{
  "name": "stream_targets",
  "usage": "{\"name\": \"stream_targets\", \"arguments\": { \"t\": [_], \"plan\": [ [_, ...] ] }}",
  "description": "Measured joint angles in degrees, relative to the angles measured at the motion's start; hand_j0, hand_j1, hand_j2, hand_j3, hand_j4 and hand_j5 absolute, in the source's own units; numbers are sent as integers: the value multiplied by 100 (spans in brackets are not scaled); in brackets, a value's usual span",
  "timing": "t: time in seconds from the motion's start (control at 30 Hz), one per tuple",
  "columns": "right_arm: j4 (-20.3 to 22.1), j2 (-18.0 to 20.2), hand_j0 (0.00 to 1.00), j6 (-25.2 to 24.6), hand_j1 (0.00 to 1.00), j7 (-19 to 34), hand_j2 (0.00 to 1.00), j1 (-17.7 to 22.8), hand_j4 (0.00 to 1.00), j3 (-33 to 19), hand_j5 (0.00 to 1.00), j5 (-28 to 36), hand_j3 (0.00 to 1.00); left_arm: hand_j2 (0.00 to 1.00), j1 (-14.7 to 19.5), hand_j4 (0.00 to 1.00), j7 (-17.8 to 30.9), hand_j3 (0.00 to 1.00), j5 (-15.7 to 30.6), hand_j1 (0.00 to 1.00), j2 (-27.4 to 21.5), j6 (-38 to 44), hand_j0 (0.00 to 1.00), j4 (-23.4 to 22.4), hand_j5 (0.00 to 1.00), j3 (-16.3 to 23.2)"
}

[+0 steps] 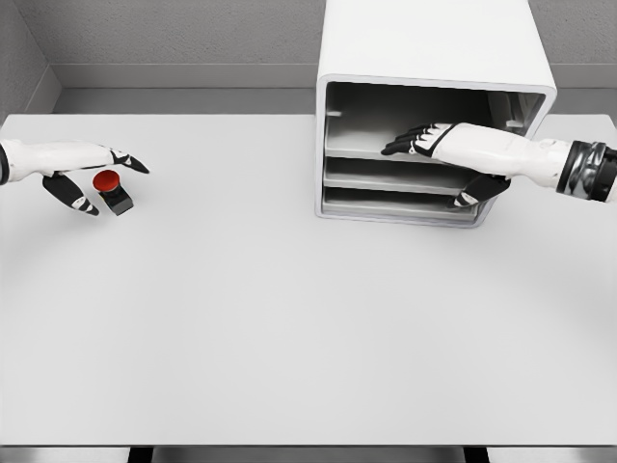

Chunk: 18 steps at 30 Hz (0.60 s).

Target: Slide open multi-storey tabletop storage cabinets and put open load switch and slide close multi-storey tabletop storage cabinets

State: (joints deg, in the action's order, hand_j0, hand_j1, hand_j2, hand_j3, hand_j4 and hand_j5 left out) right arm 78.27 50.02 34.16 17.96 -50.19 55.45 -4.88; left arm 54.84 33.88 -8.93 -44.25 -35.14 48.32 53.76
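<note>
Head view: my left robot hand (82,174) hovered, fingers spread, around the red-capped load switch (113,191) on the counter (289,318) — my right robot hand (448,154), fingers extended, hovered in front of the cabinet (434,106).

A white boxy three-shelf storage cabinet (434,106) is sitting at the back right of the pale flat table (289,328); a red-capped black switch (113,191) is lying far left.

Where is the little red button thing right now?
In the head view, the red button switch sits on the table at the far left, between the left hand's fingers, far from the white cabinet.
</note>
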Motion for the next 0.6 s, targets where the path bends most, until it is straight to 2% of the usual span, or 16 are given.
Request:
{"name": "stream_targets", "arguments": {
  "t": [0.13,0.47,0.6],
  "plan": [
    [40,9,100,29,100,-7,100,88,100,-6,100,-15,100,75,0,75,-2,75,-1,75,0,0,75,-18,75,4],
    [249,85,100,46,100,-26,100,202,100,-74,100,8,100,72,-9,72,-2,72,0,72,-7,1,72,-44,72,10],
    [250,94,100,37,100,-28,100,264,100,-90,100,19,100,65,-9,65,-2,65,0,65,-5,1,65,-60,65,10]
  ]
}}
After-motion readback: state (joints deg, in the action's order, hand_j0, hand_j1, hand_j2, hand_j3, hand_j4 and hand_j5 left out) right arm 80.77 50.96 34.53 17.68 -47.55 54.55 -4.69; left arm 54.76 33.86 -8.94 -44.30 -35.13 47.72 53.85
